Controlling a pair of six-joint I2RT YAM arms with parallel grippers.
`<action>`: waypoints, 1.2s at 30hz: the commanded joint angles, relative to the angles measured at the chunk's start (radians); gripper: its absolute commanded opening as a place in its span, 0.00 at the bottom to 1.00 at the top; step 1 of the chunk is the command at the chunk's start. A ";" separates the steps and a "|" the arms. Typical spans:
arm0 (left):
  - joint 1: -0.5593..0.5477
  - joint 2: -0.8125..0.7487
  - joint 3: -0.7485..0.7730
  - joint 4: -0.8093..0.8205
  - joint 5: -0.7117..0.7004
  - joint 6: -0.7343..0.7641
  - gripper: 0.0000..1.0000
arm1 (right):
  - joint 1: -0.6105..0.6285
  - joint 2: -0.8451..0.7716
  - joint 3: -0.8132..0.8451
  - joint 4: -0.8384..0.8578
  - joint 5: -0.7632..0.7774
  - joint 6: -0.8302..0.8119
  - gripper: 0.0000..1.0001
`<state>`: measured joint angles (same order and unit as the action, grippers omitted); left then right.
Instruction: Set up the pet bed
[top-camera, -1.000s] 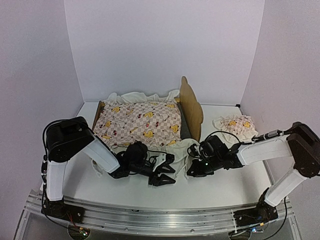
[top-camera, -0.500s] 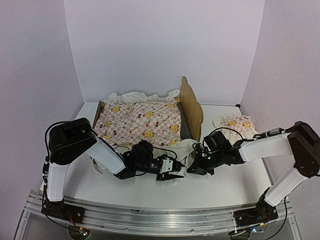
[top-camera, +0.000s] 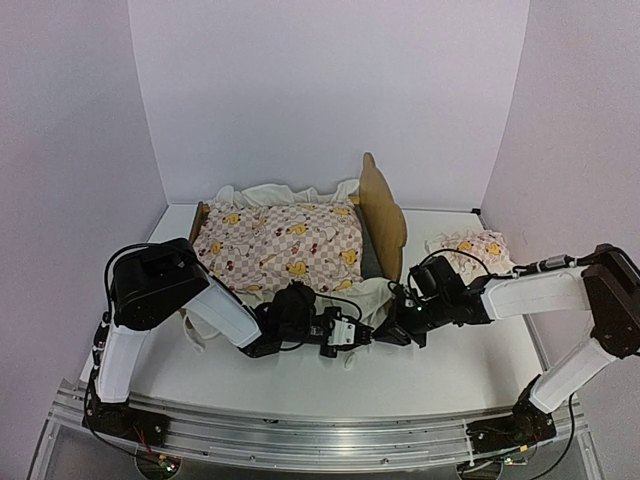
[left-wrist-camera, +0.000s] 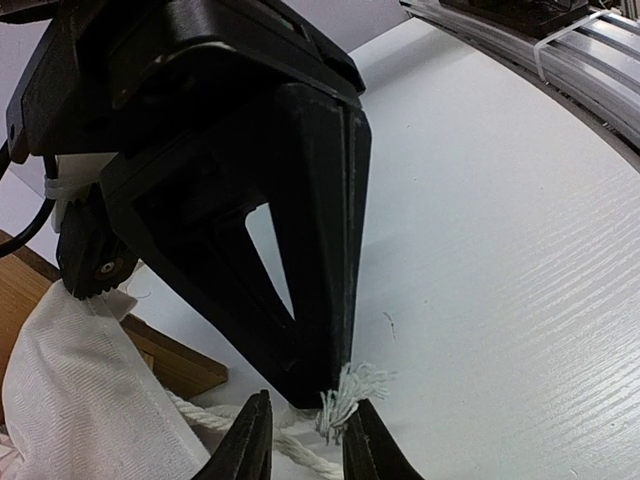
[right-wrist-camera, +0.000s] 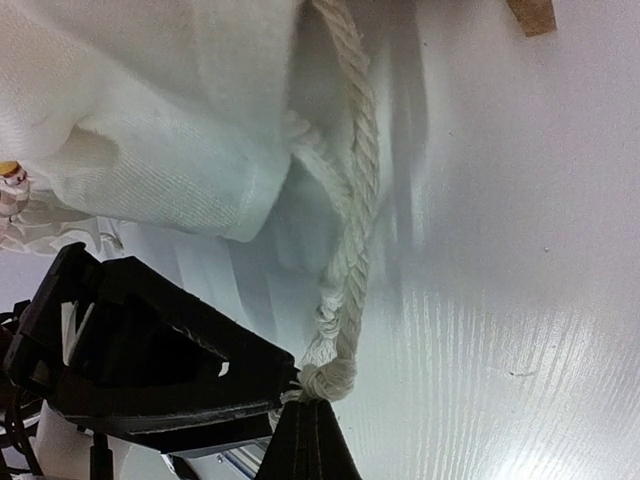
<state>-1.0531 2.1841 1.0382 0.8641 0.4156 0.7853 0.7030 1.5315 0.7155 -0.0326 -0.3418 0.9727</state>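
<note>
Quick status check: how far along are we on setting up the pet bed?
Done: the quilt lies spread over the pet bed. In hand: the right gripper pinches the end of a white cord by the bed's near corner; the left gripper has its jaws open around the frayed tip. Left: the cord job looks unfinished, and the pillow lies on the table beside the headboard, off the bed.

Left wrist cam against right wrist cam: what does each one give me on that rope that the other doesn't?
Left wrist only: the frayed tip of the rope, lying between the parted fingertips of the left hand and sticking out past the right hand.
Right wrist only: the rope running up into the white cloth, with the right hand shut on its knotted end.
Both: the rope, the white cloth, the bare table and the opposite hand.
</note>
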 joint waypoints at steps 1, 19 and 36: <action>-0.004 -0.007 0.002 0.035 0.067 -0.003 0.26 | -0.017 -0.027 0.038 0.006 0.003 0.035 0.00; 0.012 -0.048 -0.011 0.092 0.084 -0.377 0.00 | -0.041 -0.101 0.014 0.000 -0.011 -0.278 0.43; 0.080 -0.036 0.043 0.101 0.214 -0.893 0.00 | -0.039 -0.163 -0.376 0.727 0.044 -0.860 0.41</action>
<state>-0.9837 2.1761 1.0329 0.9343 0.6008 -0.0209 0.6571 1.3275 0.3460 0.4149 -0.2750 0.2055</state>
